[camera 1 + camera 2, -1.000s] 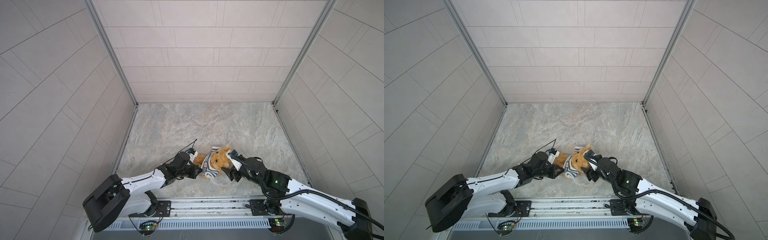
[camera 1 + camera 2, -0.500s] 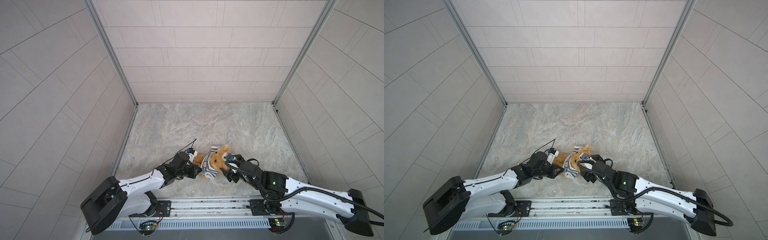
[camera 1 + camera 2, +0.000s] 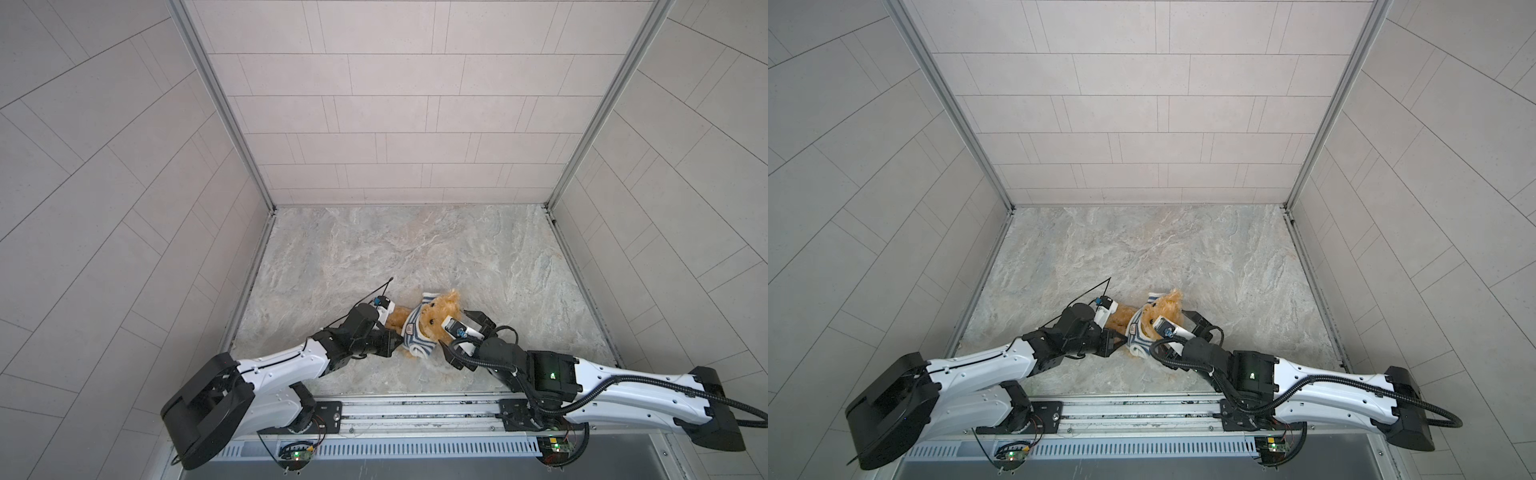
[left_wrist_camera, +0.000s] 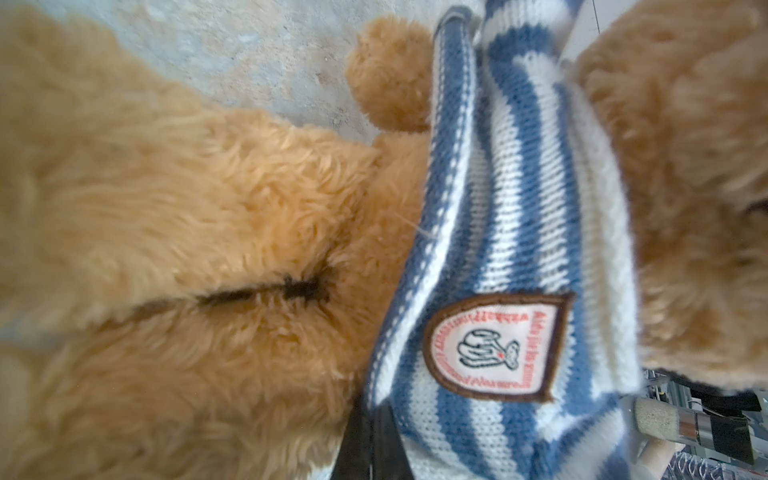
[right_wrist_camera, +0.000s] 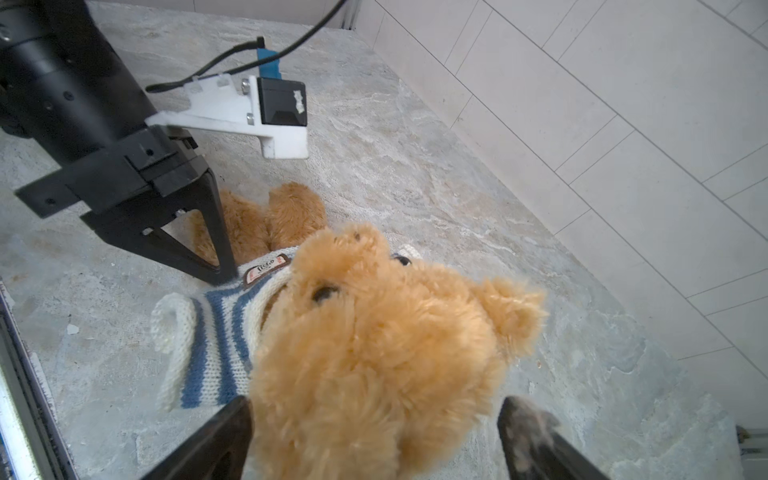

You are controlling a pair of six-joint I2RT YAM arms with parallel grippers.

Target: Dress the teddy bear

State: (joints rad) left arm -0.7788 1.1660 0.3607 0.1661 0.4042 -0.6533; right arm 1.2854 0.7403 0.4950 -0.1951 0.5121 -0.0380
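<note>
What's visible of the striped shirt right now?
The striped shirt is a blue-and-white knit with cream edges and a brown-rimmed badge. It is bunched around the teddy bear's neck and chest, belly and legs bare. One cream-cuffed sleeve lies on the stone floor. The left gripper is shut on its hem; the open right gripper flanks the bear's head.

The bench (image 3: 415, 249) lies bare from its middle to the back wall (image 3: 395, 124) in both top views. Near the front rail (image 3: 415, 409) the teddy bear (image 3: 434, 322) blocks the middle, with the left jaws pinched on its shirt (image 3: 415, 336) and the right jaws spread around its head.
</note>
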